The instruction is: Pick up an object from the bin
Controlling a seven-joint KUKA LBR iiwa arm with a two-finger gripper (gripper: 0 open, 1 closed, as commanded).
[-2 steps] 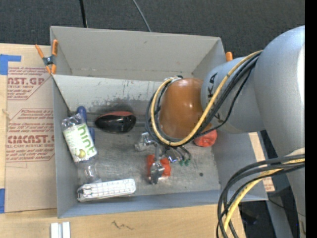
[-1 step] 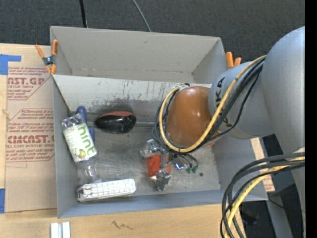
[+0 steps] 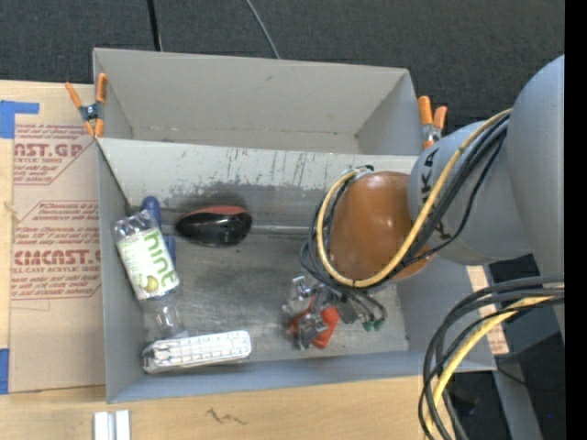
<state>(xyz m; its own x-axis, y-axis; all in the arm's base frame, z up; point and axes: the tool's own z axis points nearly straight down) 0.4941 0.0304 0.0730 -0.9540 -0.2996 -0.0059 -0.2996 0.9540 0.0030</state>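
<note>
My gripper (image 3: 307, 314) hangs low over the bin's front right part, below the arm's brown dome. A small orange-red thing (image 3: 320, 331) lies right at its tip; whether it is held I cannot tell. A black oval thing with a red stripe (image 3: 214, 225), like a computer mouse, lies at the back middle, well left of the gripper. A long white ribbed thing (image 3: 197, 349) lies along the front wall, to the gripper's left.
A crumpled clear plastic bottle with a green and white label (image 3: 147, 259) lies along the left wall, a blue thing (image 3: 150, 211) at its far end. Bare floor lies between the bottle and the gripper. The arm and its cables cover the bin's right side.
</note>
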